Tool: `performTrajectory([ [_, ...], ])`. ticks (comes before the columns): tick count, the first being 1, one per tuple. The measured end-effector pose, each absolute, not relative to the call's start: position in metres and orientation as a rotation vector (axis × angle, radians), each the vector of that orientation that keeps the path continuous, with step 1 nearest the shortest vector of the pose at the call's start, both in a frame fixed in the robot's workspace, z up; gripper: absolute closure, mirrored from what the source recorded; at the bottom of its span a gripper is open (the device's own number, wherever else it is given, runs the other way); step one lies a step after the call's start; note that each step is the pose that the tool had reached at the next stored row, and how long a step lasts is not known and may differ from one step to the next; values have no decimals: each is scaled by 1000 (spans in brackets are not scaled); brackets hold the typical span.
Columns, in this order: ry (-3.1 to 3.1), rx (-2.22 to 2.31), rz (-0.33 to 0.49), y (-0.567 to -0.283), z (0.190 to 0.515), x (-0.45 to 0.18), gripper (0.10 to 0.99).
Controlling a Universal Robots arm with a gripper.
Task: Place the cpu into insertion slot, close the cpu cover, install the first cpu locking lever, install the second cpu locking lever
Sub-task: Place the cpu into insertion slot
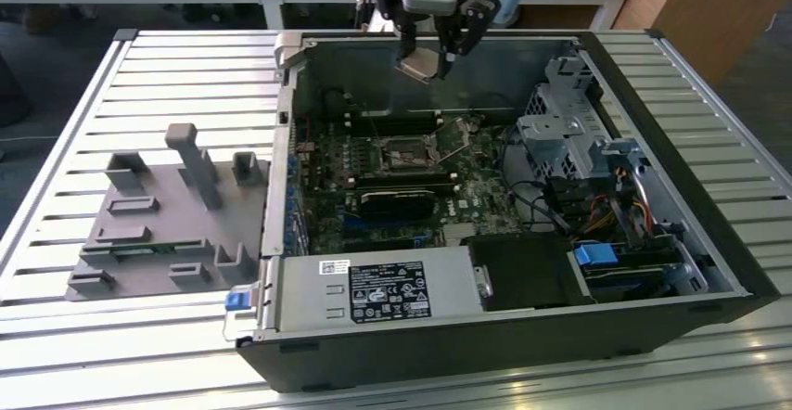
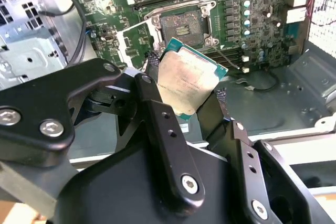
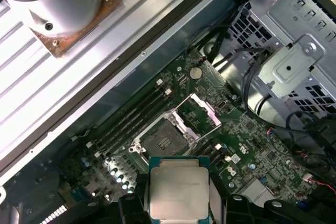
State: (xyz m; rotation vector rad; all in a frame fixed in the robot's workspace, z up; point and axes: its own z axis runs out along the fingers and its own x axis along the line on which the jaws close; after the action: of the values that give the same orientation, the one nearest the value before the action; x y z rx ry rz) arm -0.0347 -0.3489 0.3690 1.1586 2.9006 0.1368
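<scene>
My gripper (image 1: 429, 61) hangs above the back of the open computer case, shut on the cpu (image 2: 186, 81), a flat square chip with a dull silver top and green edge, also seen as the cpu (image 3: 177, 188) and the cpu (image 1: 425, 63). The chip is held tilted, well above the board. Below it lies the insertion slot (image 2: 182, 24), a square socket with a dark centre, in the first wrist view the insertion slot (image 3: 163, 140), in the exterior view the insertion slot (image 1: 403, 153). The cpu cover (image 3: 200, 109) stands swung open beside the socket.
The green motherboard (image 1: 371, 201) lies inside the black case (image 1: 520, 336). A labelled silver box (image 1: 377, 291) sits at the case's front, a drive cage (image 1: 576, 132) and cables on the exterior view's right. A grey fixture (image 1: 161, 215) rests on the slatted table at the exterior view's left.
</scene>
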Motion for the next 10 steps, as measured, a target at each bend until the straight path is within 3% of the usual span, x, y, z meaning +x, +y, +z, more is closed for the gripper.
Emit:
performTrajectory([
  [10, 2838, 1294, 135, -349, 367, -35, 545],
])
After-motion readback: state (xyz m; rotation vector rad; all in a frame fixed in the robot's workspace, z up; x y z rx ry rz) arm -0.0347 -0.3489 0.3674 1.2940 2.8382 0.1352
